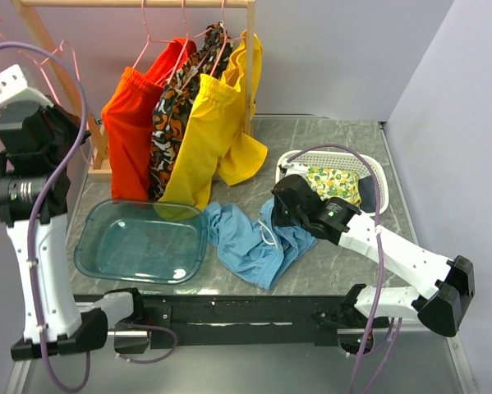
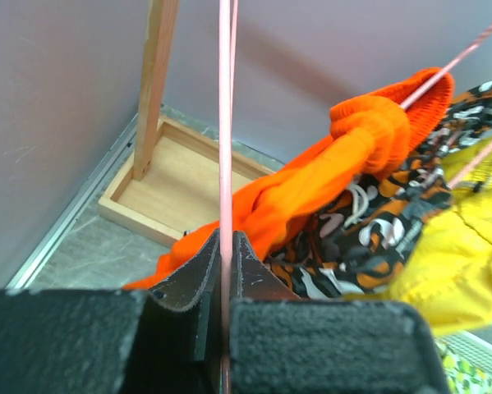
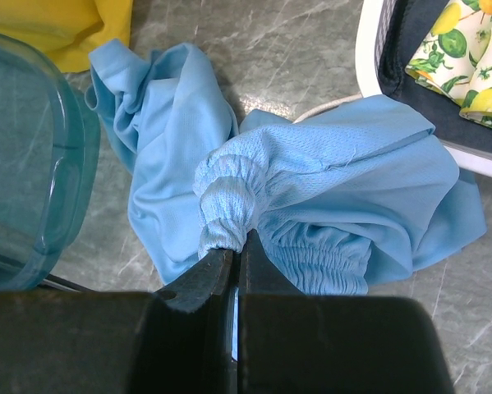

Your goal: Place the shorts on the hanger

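Observation:
The light blue shorts [image 1: 250, 242] lie crumpled on the grey table, right of centre. My right gripper [image 3: 236, 250] is shut on a bunched piece of their elastic waistband [image 3: 229, 205], and the rest of the shorts [image 3: 336, 189] spreads beyond the fingers. In the top view the right gripper [image 1: 280, 215] sits at the shorts' right edge. My left arm is raised at the far left. The left gripper [image 2: 224, 246] is shut on the thin pink wire of the hanger [image 2: 224, 123], which runs straight up between its fingers. Pink hanger wire [image 1: 65, 53] also shows above that arm.
A wooden rack [image 1: 246, 49] at the back carries orange [image 1: 131, 123], patterned [image 1: 176, 115] and yellow [image 1: 209, 131] garments on pink hangers. A teal tub [image 1: 139, 240] sits front left. A white basket [image 1: 377, 176] with lemon-print cloth [image 1: 332, 182] stands at the right. The rack's base [image 2: 172, 176] is below the left gripper.

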### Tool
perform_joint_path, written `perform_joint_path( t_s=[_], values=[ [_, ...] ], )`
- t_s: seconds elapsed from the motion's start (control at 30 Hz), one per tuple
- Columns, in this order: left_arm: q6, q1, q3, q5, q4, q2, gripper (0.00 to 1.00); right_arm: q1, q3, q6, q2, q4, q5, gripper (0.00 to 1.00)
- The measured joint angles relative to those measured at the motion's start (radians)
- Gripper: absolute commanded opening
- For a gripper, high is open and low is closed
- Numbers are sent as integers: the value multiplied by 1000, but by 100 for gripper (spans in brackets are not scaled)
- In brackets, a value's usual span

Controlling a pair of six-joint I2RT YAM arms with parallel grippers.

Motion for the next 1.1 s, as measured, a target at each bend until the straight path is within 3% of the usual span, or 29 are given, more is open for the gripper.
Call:
perform_joint_path(
  t_s=[0.23, 0.43, 0.77, 1.0, 1.1],
  values=[
    [-28, -6, -42, 4, -61, -135, 1, 2, 0, 0, 0, -5, 0, 0],
    [-50, -38, -43, 92, -83, -218, 1, 2, 5, 0, 0, -16, 12, 0],
    [-40, -574, -55, 29, -74, -219, 1, 2, 18, 23, 0, -38, 54, 0],
    [27, -956, -154, -95, -38, -207, 1, 2, 18, 55, 0, -60, 108, 0],
    [41, -1048, -237, -137, -8, -218, 1, 2, 18, 68, 0, -82, 137, 0]
  ],
)
